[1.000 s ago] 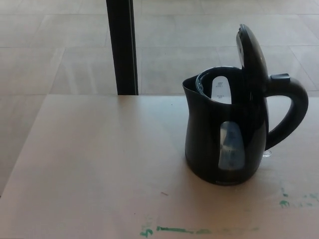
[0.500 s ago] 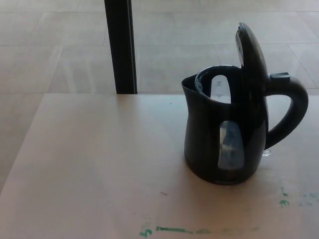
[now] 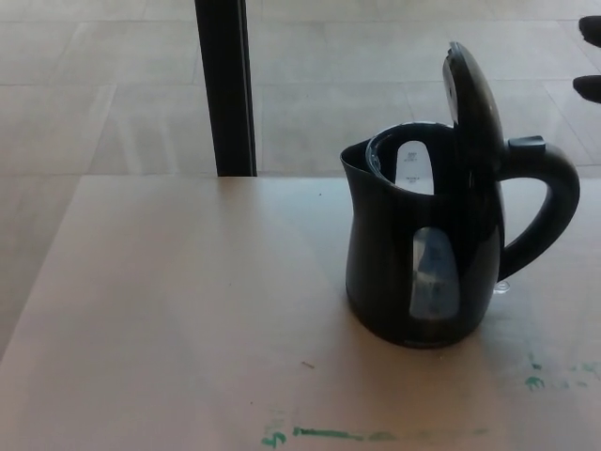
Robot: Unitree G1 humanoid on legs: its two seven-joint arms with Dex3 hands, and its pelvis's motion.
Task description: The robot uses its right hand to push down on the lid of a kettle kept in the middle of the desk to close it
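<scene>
Floor: pale square tiles (image 3: 113, 103) with thin grout lines, filling the background beyond the far edge of the desk.
Post: black, straight, upright (image 3: 224, 85); meets the desk's far edge left of centre.
Desk: light wood-toned top (image 3: 169, 310), smooth and matte; left edge slanting away toward the far left corner.
Marks on desk: smeared green paint streaks (image 3: 357, 434) along the near edge; more green flecks (image 3: 537, 381) toward the near right corner; a small dark speck (image 3: 307, 365) nearer the middle.
Kettle: glossy black plastic body (image 3: 385, 272), pear-shaped, wider at the base; standing upright right of the desk's centre, spout toward the left edge.
Water window: oval, translucent, bluish (image 3: 435, 272), on the side facing the near edge.
Lid: black, rounded disc (image 3: 472, 99), hinged up on end, well clear of the open rim.
Inside: dark inner wall (image 3: 413, 167) with a pale strip bearing tiny printed marks, too small to read.
Handle: thick black loop (image 3: 549, 211) toward the right edge, with a small square button (image 3: 527, 145) on top.
Right hand: only two dark tips (image 3: 590, 58) at the picture's upper right border, apart from the lid; open or clenched cannot be told.
Left hand: out of view.
</scene>
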